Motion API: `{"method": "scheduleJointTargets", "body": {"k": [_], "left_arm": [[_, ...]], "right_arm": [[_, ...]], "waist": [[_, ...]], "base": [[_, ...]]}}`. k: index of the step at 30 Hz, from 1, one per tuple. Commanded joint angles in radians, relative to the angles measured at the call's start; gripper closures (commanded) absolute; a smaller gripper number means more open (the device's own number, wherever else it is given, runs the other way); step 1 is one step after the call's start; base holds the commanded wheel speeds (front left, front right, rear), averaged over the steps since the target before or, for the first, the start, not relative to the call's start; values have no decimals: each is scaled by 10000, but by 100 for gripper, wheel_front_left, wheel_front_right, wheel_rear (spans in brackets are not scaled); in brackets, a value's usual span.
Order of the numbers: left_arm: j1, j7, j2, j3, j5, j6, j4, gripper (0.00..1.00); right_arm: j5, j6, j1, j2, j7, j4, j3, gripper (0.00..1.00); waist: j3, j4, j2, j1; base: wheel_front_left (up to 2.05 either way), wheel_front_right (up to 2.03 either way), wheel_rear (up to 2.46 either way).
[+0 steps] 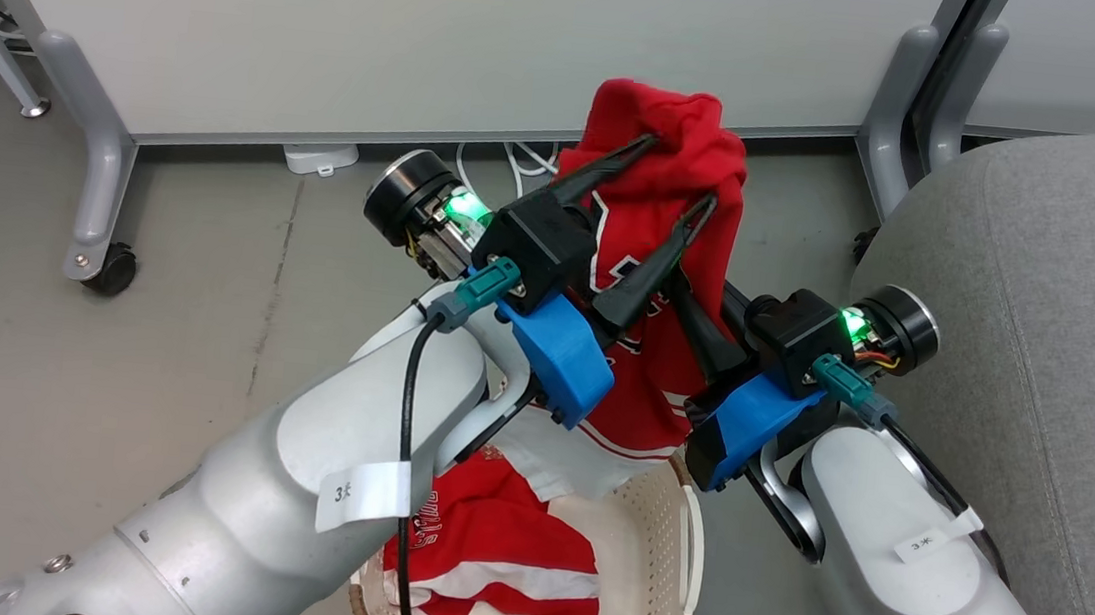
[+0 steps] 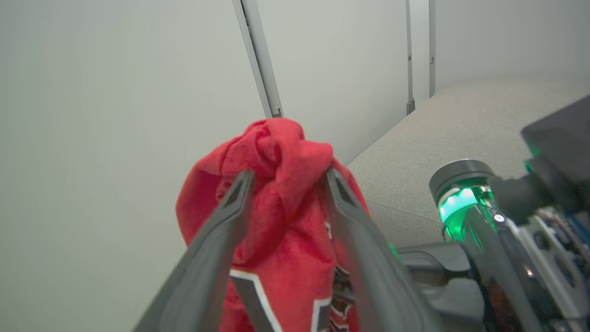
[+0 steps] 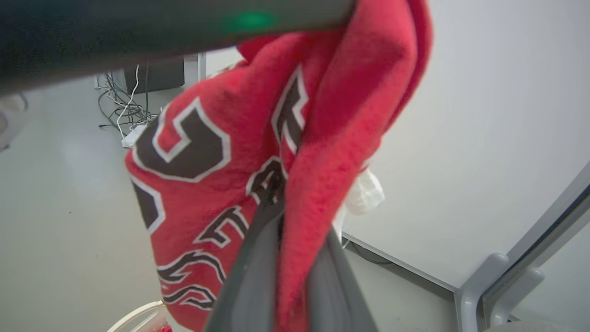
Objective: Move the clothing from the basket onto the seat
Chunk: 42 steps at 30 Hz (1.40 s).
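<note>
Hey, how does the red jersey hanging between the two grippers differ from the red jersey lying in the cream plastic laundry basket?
The lifted red jersey hangs bunched in the air, pinched by the right gripper; the other red jersey lies crumpled in the cream perforated plastic basket. The lifted one shows large black letters; the other shows a broad white stripe. Both are red with white trim.

Jersey (image 1: pixel 668 148) red, black-white lettering; basket (image 1: pixel 650 543) cream, perforated; seat (image 1: pixel 1056 346) grey.
</note>
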Motion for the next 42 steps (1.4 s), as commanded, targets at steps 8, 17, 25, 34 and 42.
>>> {"method": "scheduleJointTargets", "body": {"k": [8,17,25,34,42], "left_arm": [[42,-46,69,-13,71,48,23,0],[38,-50,182,-63,118,79,-31,0],[-50,-51,191,-184,204,78,-138,0],[-65,-30,166,-430,268,17,-247,0],[115,-30,185,-655,341,20,-321,0]], "right_arm": [[97,5,110,-60,-38,-174,-95,100],[93,5,160,19,-38,-403,-509,100],[84,3,293,5,-38,-736,-1338,100],[-99,3,580,-97,-40,-1229,-2490,100],[-183,3,975,-155,-40,-1812,-3537,100]], "waist": [[119,-73,0,0],[397,-453,0,0],[753,-948,0,0],[1276,-1712,0,0],[1598,-2375,0,0]], "base": [[0,0,0],[0,0,0],[0,0,0],[0,0,0],[0,0,0]]}}
